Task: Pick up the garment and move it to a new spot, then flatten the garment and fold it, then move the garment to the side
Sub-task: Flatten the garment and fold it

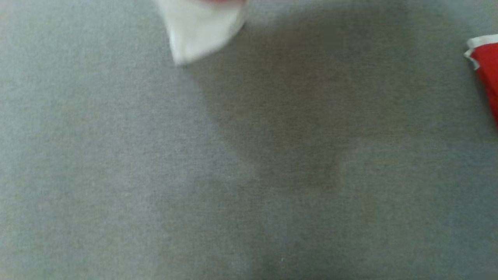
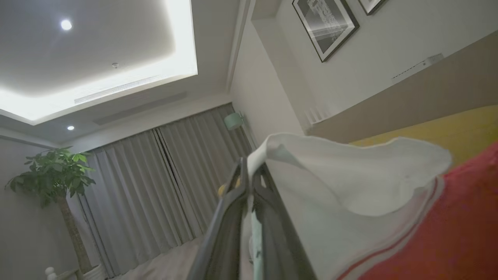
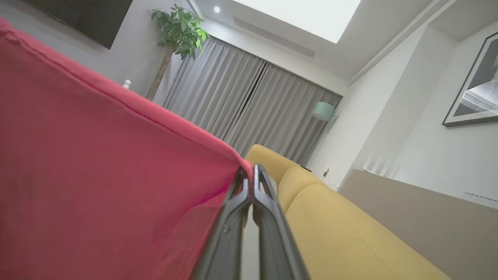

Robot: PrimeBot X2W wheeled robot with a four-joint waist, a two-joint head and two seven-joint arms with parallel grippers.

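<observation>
Over the grey fabric surface (image 1: pixel 194 175), the red-and-white garment (image 2: pixel 389 194) is being held up by both grippers. The left gripper (image 2: pixel 249 169) is clamping its white edge, and the right gripper (image 3: pixel 252 175) is pinching its red hem, jaws pressed together. White and red corners are showing in the head view.

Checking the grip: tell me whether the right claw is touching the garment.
Touching. The right wrist view shows the right claw shut on the red edge of the garment.
</observation>
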